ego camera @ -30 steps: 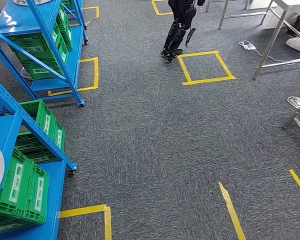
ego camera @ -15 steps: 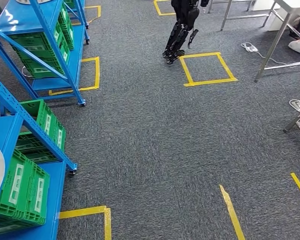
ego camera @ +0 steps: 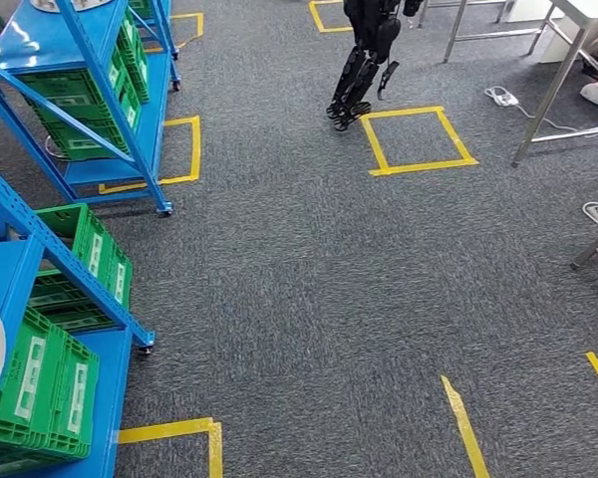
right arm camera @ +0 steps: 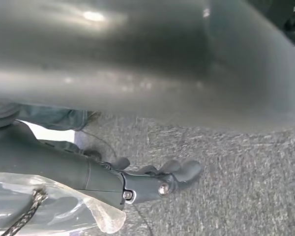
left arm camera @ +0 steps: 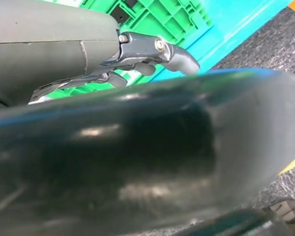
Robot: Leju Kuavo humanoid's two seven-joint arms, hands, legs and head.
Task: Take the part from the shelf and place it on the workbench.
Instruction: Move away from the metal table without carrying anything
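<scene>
A bagged part [right arm camera: 45, 206] is seen by the right hand [right arm camera: 153, 179], presumably for carrying; its loosely extended fingers grip nothing. The left hand [left arm camera: 146, 51] hangs by the crates [left arm camera: 164, 17], fingers slightly curled, nothing pinched.

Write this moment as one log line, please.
left hand: empty, near green crate | right hand: empty, above carpet | blue shelf: on robot's left

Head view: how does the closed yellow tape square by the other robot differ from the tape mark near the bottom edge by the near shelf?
The yellow tape square is a complete four-sided outline; the tape mark by the near shelf shows just two strips meeting at a corner, running out of the frame. The square lies far up the carpet beside the other robot's feet; the corner mark lies close, next to the blue shelf base. Both are yellow tape on grey carpet.
</scene>
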